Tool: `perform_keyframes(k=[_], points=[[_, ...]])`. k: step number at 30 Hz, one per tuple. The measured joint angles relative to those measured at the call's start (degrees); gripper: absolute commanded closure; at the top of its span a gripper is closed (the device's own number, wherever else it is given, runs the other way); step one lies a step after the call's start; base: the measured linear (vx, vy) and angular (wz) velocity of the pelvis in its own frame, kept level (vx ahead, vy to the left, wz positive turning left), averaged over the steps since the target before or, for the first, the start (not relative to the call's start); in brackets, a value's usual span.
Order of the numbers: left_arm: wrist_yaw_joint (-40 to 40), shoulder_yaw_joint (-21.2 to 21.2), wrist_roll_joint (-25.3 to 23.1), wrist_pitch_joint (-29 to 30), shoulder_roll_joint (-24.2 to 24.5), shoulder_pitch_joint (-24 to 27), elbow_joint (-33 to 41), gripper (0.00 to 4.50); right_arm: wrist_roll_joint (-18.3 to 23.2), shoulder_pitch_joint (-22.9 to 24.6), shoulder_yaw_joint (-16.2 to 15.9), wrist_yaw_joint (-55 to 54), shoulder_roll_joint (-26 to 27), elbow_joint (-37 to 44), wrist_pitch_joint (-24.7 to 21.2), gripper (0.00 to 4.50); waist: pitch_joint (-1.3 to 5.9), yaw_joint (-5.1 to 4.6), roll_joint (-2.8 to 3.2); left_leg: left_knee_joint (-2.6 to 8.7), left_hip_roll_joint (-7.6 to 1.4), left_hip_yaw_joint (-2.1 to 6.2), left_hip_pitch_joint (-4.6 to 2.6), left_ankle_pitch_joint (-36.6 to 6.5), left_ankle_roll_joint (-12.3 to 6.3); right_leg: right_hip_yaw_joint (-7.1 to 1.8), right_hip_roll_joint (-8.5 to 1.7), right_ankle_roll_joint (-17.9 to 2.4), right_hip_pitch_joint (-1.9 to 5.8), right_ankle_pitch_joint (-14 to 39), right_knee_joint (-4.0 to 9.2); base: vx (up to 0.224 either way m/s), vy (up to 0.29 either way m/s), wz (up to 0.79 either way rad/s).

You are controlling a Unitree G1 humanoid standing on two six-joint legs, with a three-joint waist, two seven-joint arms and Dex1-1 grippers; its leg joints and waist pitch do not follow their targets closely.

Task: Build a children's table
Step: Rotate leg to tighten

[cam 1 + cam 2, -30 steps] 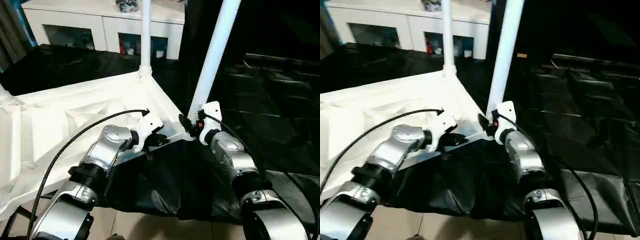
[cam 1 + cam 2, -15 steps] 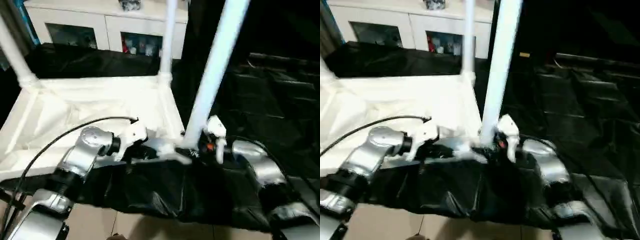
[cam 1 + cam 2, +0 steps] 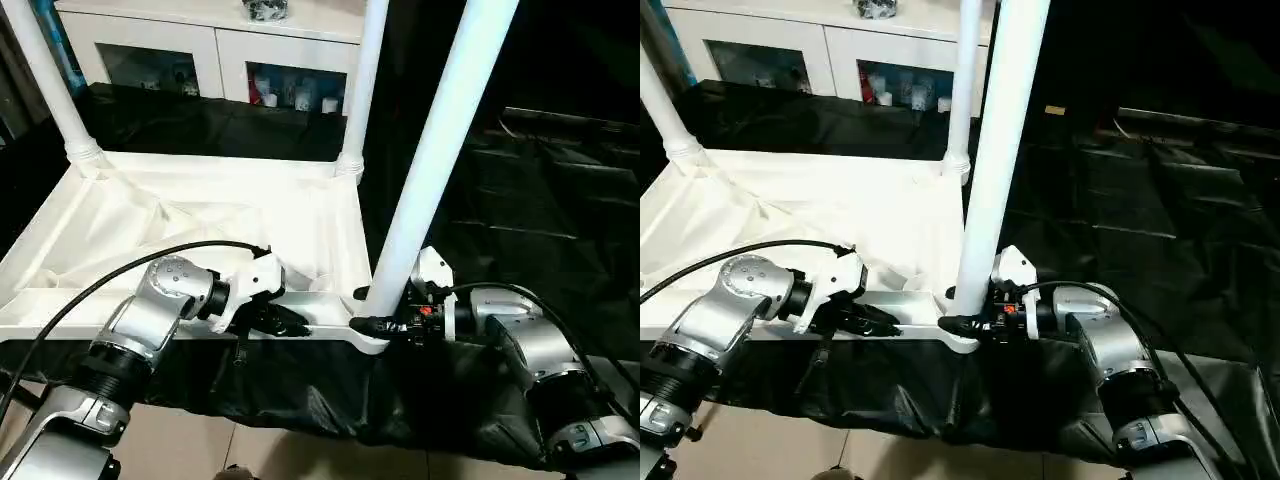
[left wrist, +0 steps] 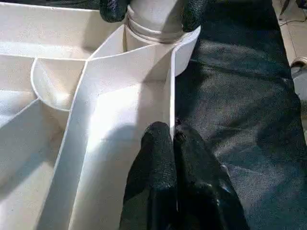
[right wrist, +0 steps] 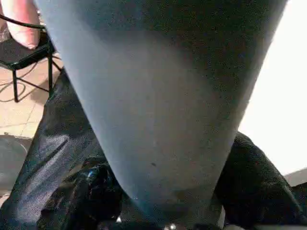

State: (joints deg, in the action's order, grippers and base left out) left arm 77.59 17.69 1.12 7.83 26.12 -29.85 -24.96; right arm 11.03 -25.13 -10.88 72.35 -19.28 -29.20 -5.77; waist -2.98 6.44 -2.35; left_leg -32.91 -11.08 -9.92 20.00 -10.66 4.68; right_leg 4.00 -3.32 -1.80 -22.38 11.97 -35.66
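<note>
The white table top (image 3: 200, 215) lies upside down with its ribbed underside up. Three round white legs stand in its corner sockets: far left (image 3: 45, 80), far right (image 3: 362, 80) and near right (image 3: 440, 150). My left gripper (image 3: 290, 325) is shut on the thin near rim beside the near right corner. In the left wrist view its fingers (image 4: 158, 158) pinch that rim wall. My right gripper (image 3: 372, 322) clasps the foot of the near right leg just above its socket, and one black finger (image 5: 93, 191) lies against each side of the tube.
A white cabinet with glass doors (image 3: 200, 50) stands behind the table. Black sheeting (image 3: 520, 200) covers the surface under and to the right of the top. Tiled floor (image 3: 180, 440) runs along the near edge. A black chair (image 5: 24, 48) stands off to one side.
The table top has turned, and it now sits squarer to me with the far left leg in sight. My right forearm now reaches the near right leg from the side. Both grippers stay at that corner.
</note>
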Motion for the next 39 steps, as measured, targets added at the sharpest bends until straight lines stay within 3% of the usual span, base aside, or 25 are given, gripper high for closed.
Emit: perform_keyframes(k=[3,8,10,16,22,24,32,39], points=[[-1.94,-0.32,-0.25,0.60,-0.80,-0.01,-0.41,4.50,-0.16,0.50,1.27,-2.52,0.87,-0.08,-0.45,2.20,0.02,-0.01,-0.03,-0.03,0.00,0.00,-0.05,0.02,0.01,0.00,0.00,0.00,0.07,0.00,-0.04,0.000,0.000,0.00],[-10.14,-1.43,-2.24,3.58,-5.32,-2.18,-3.89,4.50,-1.61,-0.44,6.03,-18.35,5.94,-4.23,0.16,2.22,0.05,-0.65,-0.08,-0.12,0.01,0.01,-0.52,0.08,0.12,-0.05,-0.01,0.26,0.35,0.12,-0.02,0.000,0.000,0.00],[-13.68,-1.88,-2.86,4.72,-7.57,-2.91,-5.36,4.50,-2.47,-1.90,6.84,-24.91,7.55,-6.27,0.21,2.24,0.06,-1.04,-0.10,-0.11,0.04,0.00,-0.88,0.08,0.12,-0.08,-0.02,0.29,0.52,0.14,0.01,0.000,0.000,0.00],[-25.18,-2.84,-4.94,8.67,-14.56,-5.71,-9.06,4.50,-5.19,-7.20,10.84,-45.84,13.63,-13.19,0.97,2.44,0.19,-1.28,-0.12,-0.09,0.06,0.01,-0.93,0.08,0.12,-0.08,-0.02,0.29,0.57,0.14,0.00,0.000,0.000,0.00],[-29.11,-3.12,-5.46,9.36,-16.18,-5.90,-9.16,4.50,-6.98,-10.14,11.59,-54.62,16.18,-17.05,2.19,2.46,0.31,-1.35,0.09,0.02,0.07,0.01,-0.92,0.08,0.12,-0.10,-0.02,0.29,0.55,0.14,0.00,0.000,0.000,0.00],[-29.05,-3.22,-5.54,9.30,-16.16,-5.90,-9.15,4.50,-7.11,-10.42,11.60,-54.92,16.35,-17.66,3.17,1.81,0.31,-1.37,0.12,0.06,0.07,0.01,-0.91,0.08,0.12,-0.09,-0.02,0.29,0.54,0.14,0.00,0.000,0.000,0.00],[-22.20,-2.49,-4.88,5.86,-11.66,-4.13,-6.39,4.50,-5.81,-8.38,10.71,-40.69,13.95,-15.79,4.64,1.16,0.25,-1.52,0.08,0.60,0.06,-0.01,-0.62,0.08,0.13,-0.03,0.03,0.07,0.42,0.02,0.40,0.000,0.000,0.00],[-12.57,-1.76,-3.00,3.11,-5.82,-2.29,-3.53,4.50,-3.32,-3.75,4.98,-21.30,7.54,-7.88,3.52,0.73,0.24,-1.34,0.06,0.75,0.06,-0.02,-0.45,-0.02,0.00,0.03,0.05,0.00,0.38,0.10,0.66,0.000,0.000,0.00]])
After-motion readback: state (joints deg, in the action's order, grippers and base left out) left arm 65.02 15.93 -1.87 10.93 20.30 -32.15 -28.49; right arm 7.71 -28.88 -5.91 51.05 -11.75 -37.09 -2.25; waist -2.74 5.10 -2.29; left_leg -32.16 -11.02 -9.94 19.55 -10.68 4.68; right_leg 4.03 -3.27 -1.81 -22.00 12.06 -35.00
